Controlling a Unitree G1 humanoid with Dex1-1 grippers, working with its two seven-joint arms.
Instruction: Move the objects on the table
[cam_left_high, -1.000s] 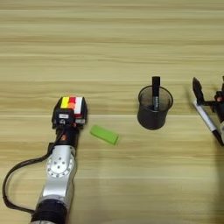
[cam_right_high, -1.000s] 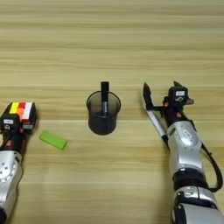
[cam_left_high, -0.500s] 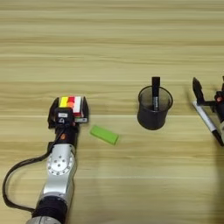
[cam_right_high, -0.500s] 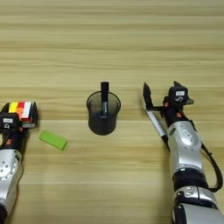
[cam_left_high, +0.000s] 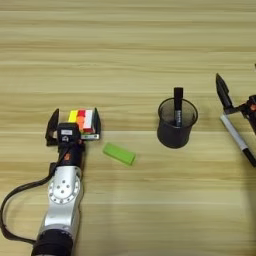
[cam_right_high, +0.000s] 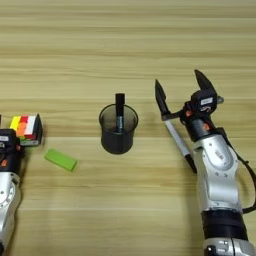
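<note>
Black fingers of the left gripper (cam_left_high: 73, 121) stand spread around the puzzle cube (cam_left_high: 82, 121), whose near face the wrist hides. Over on the right, the right gripper (cam_right_high: 180, 90) is spread wide; its left finger is above the white pen (cam_right_high: 176, 141), lying on the table (cam_left_high: 125, 50). Between them sit the green block (cam_left_high: 119, 153) and the mesh cup (cam_left_high: 177, 123), holding a black marker (cam_left_high: 177, 105).

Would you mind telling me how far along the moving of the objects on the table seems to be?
Nothing looks finished yet. The left hand is open around the puzzle cube, fingers on either side. The right hand is open over the upper end of the white pen, which lies flat on the table. The green block lies untouched.
</note>
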